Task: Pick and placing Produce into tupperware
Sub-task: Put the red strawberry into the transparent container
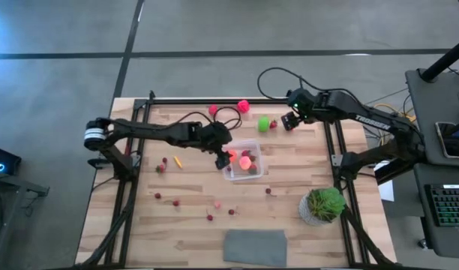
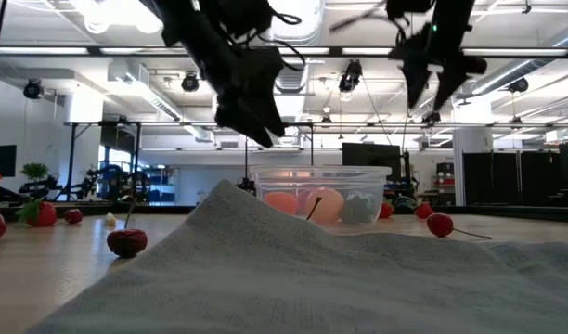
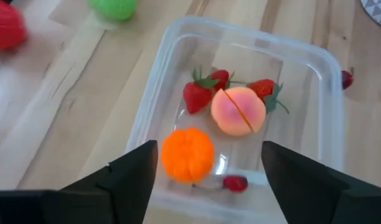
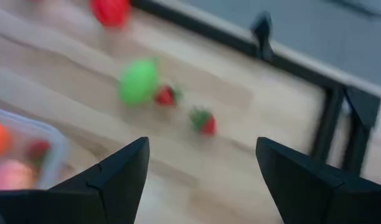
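Berries [image 1: 175,202] lie scattered across your near-left boards. Farther in, mid-table, sits the tupperware [image 1: 244,160], with your left gripper [image 1: 224,157] hanging spread and empty above its left rim; inside you can see an orange piece [image 3: 187,154], a peach [image 3: 238,111] and strawberries [image 3: 197,96]. Toward the far edge your right gripper [image 1: 289,122] hovers, fingers apart and empty, just right of the green fruit [image 1: 264,123].
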